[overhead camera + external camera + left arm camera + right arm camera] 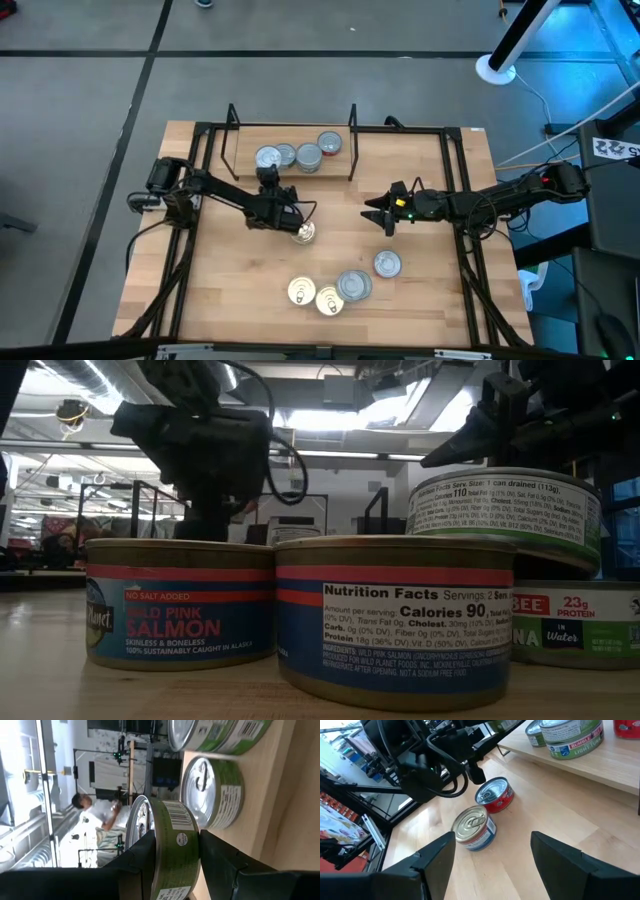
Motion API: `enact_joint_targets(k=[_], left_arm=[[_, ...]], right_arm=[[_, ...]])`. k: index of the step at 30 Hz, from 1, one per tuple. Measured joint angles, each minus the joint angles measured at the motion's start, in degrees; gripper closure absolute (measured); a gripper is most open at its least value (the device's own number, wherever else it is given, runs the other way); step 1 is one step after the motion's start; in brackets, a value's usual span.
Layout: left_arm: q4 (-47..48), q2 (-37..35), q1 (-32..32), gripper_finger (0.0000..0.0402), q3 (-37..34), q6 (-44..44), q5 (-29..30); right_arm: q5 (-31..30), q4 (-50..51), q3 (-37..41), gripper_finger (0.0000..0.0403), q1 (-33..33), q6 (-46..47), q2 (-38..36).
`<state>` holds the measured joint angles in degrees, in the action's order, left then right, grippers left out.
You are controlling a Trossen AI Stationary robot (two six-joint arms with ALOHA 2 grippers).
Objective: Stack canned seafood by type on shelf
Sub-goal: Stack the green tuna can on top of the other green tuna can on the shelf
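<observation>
Green-labelled tin [172, 847] is clamped by its lid and base between the fingers of the left gripper [298, 225], apparently lifted clear of the table; contact below cannot be confirmed. Ahead of this gripper stands the shelf [290, 170], already carrying several cans [300, 155]. The right gripper [383, 214] hangs to the side with fingers spread, holding nothing. Risk: the grip bears on the lid and base, so the tin may slip or tilt and knock the stacked cans on placement.

Shiny metal tins [492, 795] with glossy paper labels, smooth light wood table [230, 290], thin matt black metal shelf [290, 168] uprights
</observation>
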<state>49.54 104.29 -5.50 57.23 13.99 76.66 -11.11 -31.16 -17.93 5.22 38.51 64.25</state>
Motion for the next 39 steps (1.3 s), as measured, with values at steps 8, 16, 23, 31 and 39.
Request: enact_joint_targets(k=[8,16,23,31,39], left_arm=[[-10.06,0.00,1.54,0.0277,-0.02,-11.04,0.05],[-12.85,0.00,3.72,0.0277,-0.02,-13.21,-2.87],[-15.56,-1.93,3.93,0.0277,-0.02,-15.94,-3.11],[-18.24,-4.31,6.65,0.0276,-0.02,-17.09,-7.89],[-25.26,-4.94,9.21,0.0276,-0.05,-25.47,-12.03]], right_arm=[[0.00,0.01,0.00,0.0143,-0.01,-0.56,0.00],[0.00,0.02,0.00,0.0143,-0.01,-1.70,0.00],[-0.01,0.05,0.00,0.0143,-0.01,-1.73,0.00],[0.00,1.30,0.02,0.0143,-0.01,-1.75,0.00],[0.00,2.26,0.04,0.0143,-0.01,-1.75,0.02]])
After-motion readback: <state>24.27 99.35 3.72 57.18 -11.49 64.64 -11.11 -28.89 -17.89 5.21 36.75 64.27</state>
